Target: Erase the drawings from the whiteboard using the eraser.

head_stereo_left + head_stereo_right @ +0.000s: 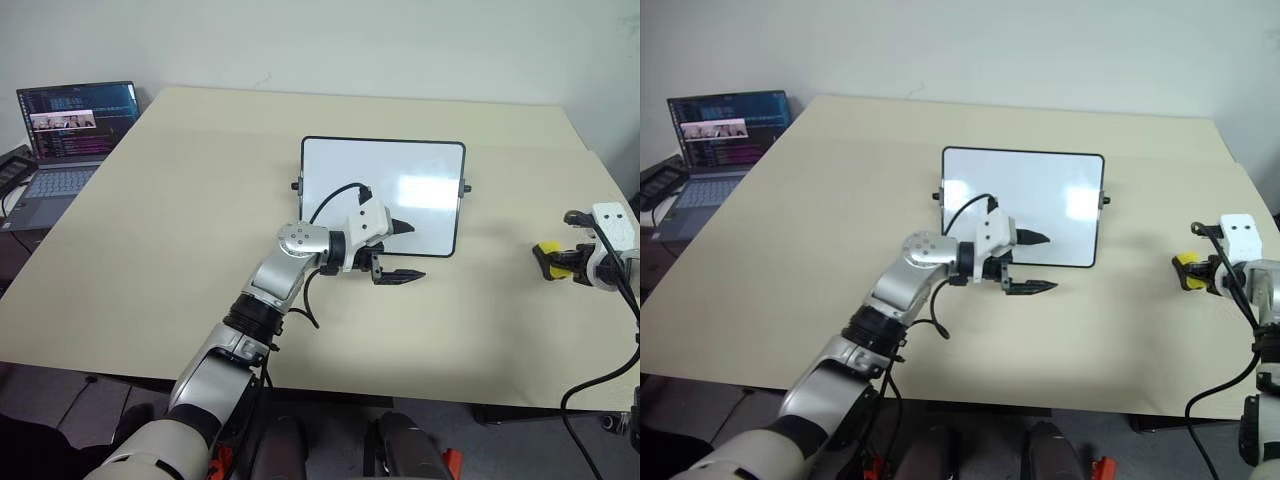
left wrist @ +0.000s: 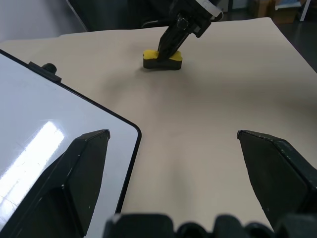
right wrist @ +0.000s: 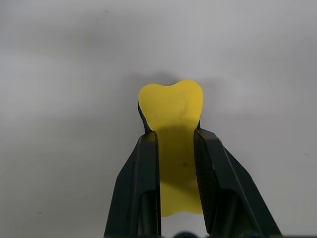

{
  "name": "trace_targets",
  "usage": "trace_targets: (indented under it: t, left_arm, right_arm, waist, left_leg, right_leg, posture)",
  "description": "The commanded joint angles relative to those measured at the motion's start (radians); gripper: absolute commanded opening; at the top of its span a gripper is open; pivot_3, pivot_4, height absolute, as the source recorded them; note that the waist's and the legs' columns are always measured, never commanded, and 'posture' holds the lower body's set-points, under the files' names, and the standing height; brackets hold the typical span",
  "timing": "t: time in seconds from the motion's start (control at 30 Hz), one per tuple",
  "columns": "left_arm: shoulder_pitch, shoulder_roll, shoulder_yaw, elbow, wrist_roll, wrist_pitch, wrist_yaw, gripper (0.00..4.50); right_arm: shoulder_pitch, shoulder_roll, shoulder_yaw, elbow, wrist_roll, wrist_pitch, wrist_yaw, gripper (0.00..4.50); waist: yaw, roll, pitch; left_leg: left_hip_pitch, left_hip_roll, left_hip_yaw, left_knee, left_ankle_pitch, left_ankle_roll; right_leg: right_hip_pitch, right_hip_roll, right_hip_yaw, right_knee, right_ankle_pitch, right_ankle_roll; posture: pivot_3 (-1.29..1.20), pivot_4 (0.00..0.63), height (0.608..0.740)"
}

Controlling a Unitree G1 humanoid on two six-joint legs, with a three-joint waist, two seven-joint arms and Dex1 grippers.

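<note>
Right pincer (image 3: 176, 144) clamped on yellow eraser (image 3: 172, 106), squeezed waisted; left pincer (image 1: 403, 250) apart by whiteboard (image 1: 345, 165).

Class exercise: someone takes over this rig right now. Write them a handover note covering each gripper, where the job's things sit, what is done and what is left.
Right gripper: shut on the eraser, on the table right of the whiteboard.
Left gripper: open, empty, at the whiteboard's near edge.
Done: eraser gripped; no drawings visible on the board.
Left: check the board, then put the eraser down.
</note>
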Motion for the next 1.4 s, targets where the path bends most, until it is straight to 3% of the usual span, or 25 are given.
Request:
trace_targets:
  t: [0.03,0.2,0.3,0.37,0.43,0.5,0.57,0.7,0.77,0.83,0.9,0.93,1.03,1.1,1.17,1.4]
  left_arm:
    - [-0.017,-0.005,0.022,-0.046,-0.018,0.002,0.001,4.5]
    - [-0.015,-0.006,0.022,-0.04,-0.015,-0.003,0.0,4.5]
    - [-0.016,-0.007,0.023,-0.035,-0.012,-0.006,0.001,4.5]
    - [-0.017,-0.006,0.024,-0.031,-0.011,-0.007,0.002,4.5]
    - [-0.018,-0.006,0.029,-0.028,-0.014,-0.005,0.005,4.5]
    - [-0.016,-0.001,0.03,-0.027,-0.012,-0.005,0.005,4.5]
    - [-0.016,0.0,0.03,-0.024,-0.012,-0.006,0.004,4.5]
    - [-0.013,-0.005,0.029,-0.028,-0.012,-0.004,0.008,4.5]
    - [-0.013,-0.007,0.032,-0.031,-0.019,0.003,0.007,4.5]
    - [-0.011,-0.007,0.03,-0.032,-0.018,0.003,0.006,4.5]
    - [-0.008,-0.005,0.026,-0.029,-0.012,-0.003,0.004,4.5]
    - [-0.007,-0.005,0.026,-0.031,-0.014,-0.001,0.003,4.5]
    - [-0.007,-0.006,0.03,-0.031,-0.017,0.003,0.004,4.5]
    - [-0.006,-0.004,0.026,-0.031,-0.013,0.0,0.002,4.5]
    - [-0.006,-0.002,0.027,-0.032,-0.015,0.001,0.0,4.5]
    - [-0.012,0.001,0.031,-0.024,-0.017,-0.001,-0.006,4.5]
  right_arm:
    - [0.026,-0.025,-0.019,-0.03,0.004,-0.037,0.006,0.97]
    - [0.014,-0.029,-0.011,-0.002,-0.015,-0.048,-0.03,0.97]
    - [0.055,-0.041,0.005,-0.071,0.011,-0.038,0.029,0.97]
    - [0.017,-0.03,-0.015,-0.005,-0.022,-0.042,-0.058,0.97]
    - [0.022,-0.031,-0.024,0.002,-0.012,-0.062,-0.052,0.97]
    - [0.068,-0.047,0.0,-0.087,0.028,-0.046,0.033,1.34]
    - [0.017,-0.025,-0.032,-0.018,-0.002,-0.025,-0.074,1.57]
    - [0.061,-0.043,-0.011,-0.057,0.025,-0.048,-0.003,1.84]
    - [0.018,-0.028,-0.035,-0.002,0.0,-0.033,-0.088,2.23]
    - [0.029,-0.035,-0.029,0.006,-0.002,-0.052,-0.072,2.23]
    - [0.058,-0.042,-0.019,-0.049,0.026,-0.044,-0.019,2.46]
    - [0.031,-0.031,-0.043,-0.011,0.01,-0.035,-0.082,2.76]
    - [0.039,-0.039,-0.041,0.0,0.009,-0.055,-0.067,2.76]
    - [0.061,-0.052,-0.016,-0.047,0.022,-0.048,-0.021,3.03]
    - [0.026,-0.039,-0.038,-0.005,-0.001,-0.047,-0.088,3.16]
    - [0.02,-0.03,-0.079,-0.019,0.016,-0.044,-0.121,3.33]
  waist:
    - [0.001,0.0,0.0]
    - [0.0,0.0,0.0]
    - [0.001,0.0,0.0]
    - [0.0,0.001,0.0]
    - [0.0,0.001,0.0]
    - [0.001,0.001,0.0]
    - [-0.002,0.001,-0.001]
    - [0.0,0.002,-0.001]
    - [-0.001,0.002,-0.001]
    - [-0.001,0.002,-0.001]
    - [-0.001,0.002,-0.001]
    - [-0.001,0.002,-0.001]
    - [-0.001,0.002,-0.001]
    - [-0.001,0.002,-0.001]
    - [-0.002,0.002,-0.001]
    - [-0.001,0.002,-0.001]
  left_leg:
    - [0.0,0.0,0.0,0.0,0.0,0.0]
    - [0.0,0.0,0.0,0.001,0.0,0.0]
    - [0.0,0.0,0.0,0.002,0.0,0.0]
    - [0.0,0.0,0.0,0.002,0.0,0.0]
    - [0.0,0.0,0.0,0.003,0.0,0.0]
    - [0.0,0.0,0.0,0.003,0.0,0.0]
    - [0.0,0.0,-0.001,0.003,0.0,0.0]
    - [0.0,0.0,0.0,0.005,0.0,0.0]
    - [0.0,0.0,-0.001,0.005,0.0,0.0]
    - [0.0,0.0,0.0,0.006,0.0,0.0]
    - [0.0,0.0,-0.001,0.006,0.0,0.0]
    - [0.0,0.0,-0.001,0.006,0.0,0.0]
    - [0.0,-0.001,-0.001,0.007,0.0,0.0]
    - [0.0,-0.001,-0.001,0.007,0.0,0.0]
    - [0.0,-0.001,-0.001,0.007,0.0,0.0]
    - [0.0,-0.001,-0.001,0.008,0.0,0.0]
  right_leg:
    - [0.0,0.0,0.0,0.0,0.0,0.0]
    - [0.001,0.0,0.0,0.0,0.0,0.0]
    - [0.001,0.0,0.0,0.001,0.0,0.0]
    - [0.001,0.0,0.0,0.001,0.0,0.0]
    - [0.001,0.0,0.0,0.001,0.0,0.001]
    - [0.001,0.0,0.0,0.001,0.0,0.001]
    - [0.001,0.0,0.0,0.001,0.0,0.001]
    - [0.002,0.0,0.0,0.002,0.001,0.001]
    - [0.002,0.0,0.0,0.002,0.001,0.001]
    - [0.002,0.0,0.0,0.002,0.001,0.001]
    - [0.002,0.0,0.0,0.002,0.001,0.001]
    - [0.003,0.0,0.0,0.002,0.001,0.001]
    - [0.003,0.0,0.0,0.002,0.001,0.002]
    - [0.003,0.0,0.0,0.002,0.001,0.002]
    - [0.003,0.0,0.0,0.002,0.001,0.002]
    - [0.004,0.0,0.0,0.002,0.001,0.002]
  posture:
    - [0.0,0.15,0.74]
    - [0.0,0.15,0.74]
    - [0.0,0.15,0.74]
    - [0.0,0.15,0.74]
    - [0.0,0.15,0.74]
    - [0.0,0.15,0.74]
    - [0.0,0.15,0.74]
    - [0.0,0.15,0.74]
    - [0.0,0.15,0.74]
    - [0.0,0.15,0.74]
    - [0.0,0.15,0.74]
    - [0.0,0.15,0.74]
    - [0.0,0.15,0.74]
    - [0.0,0.15,0.74]
    - [0.0,0.15,0.74]
    - [0.0,0.15,0.74]
